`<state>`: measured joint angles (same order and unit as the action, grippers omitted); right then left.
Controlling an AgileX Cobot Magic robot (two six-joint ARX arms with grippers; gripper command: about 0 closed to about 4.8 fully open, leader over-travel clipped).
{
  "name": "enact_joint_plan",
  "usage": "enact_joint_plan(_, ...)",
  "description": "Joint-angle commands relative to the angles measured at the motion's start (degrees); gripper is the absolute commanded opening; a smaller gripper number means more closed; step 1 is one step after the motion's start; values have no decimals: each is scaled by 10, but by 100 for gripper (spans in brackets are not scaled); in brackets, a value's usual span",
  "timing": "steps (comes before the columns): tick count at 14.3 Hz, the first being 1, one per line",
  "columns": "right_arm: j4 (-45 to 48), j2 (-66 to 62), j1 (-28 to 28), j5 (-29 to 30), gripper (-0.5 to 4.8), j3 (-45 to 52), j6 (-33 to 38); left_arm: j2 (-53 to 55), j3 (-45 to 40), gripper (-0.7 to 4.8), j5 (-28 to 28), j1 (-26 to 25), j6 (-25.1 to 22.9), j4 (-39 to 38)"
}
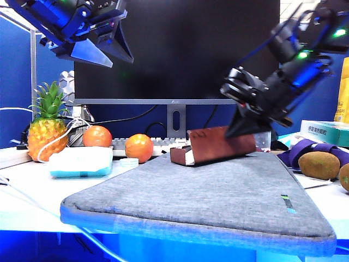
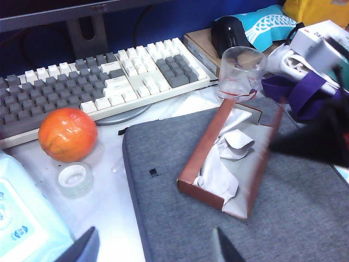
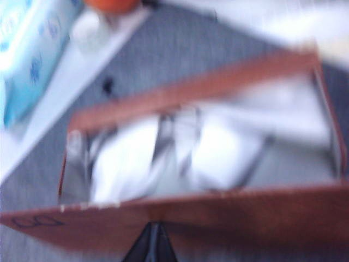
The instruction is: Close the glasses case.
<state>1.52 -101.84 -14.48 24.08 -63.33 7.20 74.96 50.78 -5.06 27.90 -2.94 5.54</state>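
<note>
My left gripper hangs high, well left of the glasses case, jaws half open and holding nothing. The glasses case lies open at the far edge of the grey pad, pale cloth bunched inside, lid tilted up. My right gripper presses its closed jaws against the lid's middle

Pineapple, two oranges, keyboard, possibly kiwis at right.
</note>
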Motion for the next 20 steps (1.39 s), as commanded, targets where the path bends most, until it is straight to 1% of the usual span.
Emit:
enact_joint_plan(1, 12, -39, -2, 7, -7, -50, 3, 12, 3, 279, -1, 0, 0, 10)
enact_joint_plan(3, 10, -64, -9, 17, -7, -84, 3, 20, 3, 279, -1, 0, 0, 11)
enact_joint_plan(5, 15, -82, -23, 16, -7, -127, 3, 28, 3, 279, -1, 0, -2, 17)
enact_joint_plan(6, 19, -83, -27, 15, -7, -139, 3, 28, 4, 278, -1, 0, -12, 19)
enact_joint_plan(7, 19, -80, -27, 31, -7, -155, 4, 25, 5, 278, 0, 0, -45, 19)
enact_joint_plan(8, 6, -70, -24, 45, -7, -177, 4, 14, 5, 278, 15, 0, -94, 19)
enact_joint_plan(9, 2, -54, -19, 46, -7, -186, 4, -1, 5, 278, 32, 0, -116, 19)
enact_joint_plan(10, 3, -28, -19, 41, -7, -186, 3, -24, 5, 278, 50, -2, -122, 18)
enact_joint_plan(11, 4, 24, -10, 37, -7, -185, -10, -75, 5, 278, 49, -32, -121, 18)
enact_joint_plan(13, -3, 100, 7, 37, -7, -183, -19, -149, 5, 278, 46, -77, -115, -9)
enact_joint_plan(15, -16, 200, 25, 22, -7, -175, -28, -261, 5, 278, 39, -144, -115, -61)
enact_joint_plan(17, -16, 291, 25, -23, -7, -140, -63, -341, -12, 278, 24, -190, -116, -65)
enact_joint_plan(18, -13, 333, 25, -47, -7, -114, -68, -374, -30, 278, 23, -202, -116, -65)
enact_joint_plan(19, -9, 379, 25, -67, -7, -81, -74, -408, -56, 278, 30, -207, -116, -65)
enact_joint_plan(20, 5, 450, 25, -97, -7, -17, -75, -468, -106, 278, 29, -211, -113, -66)
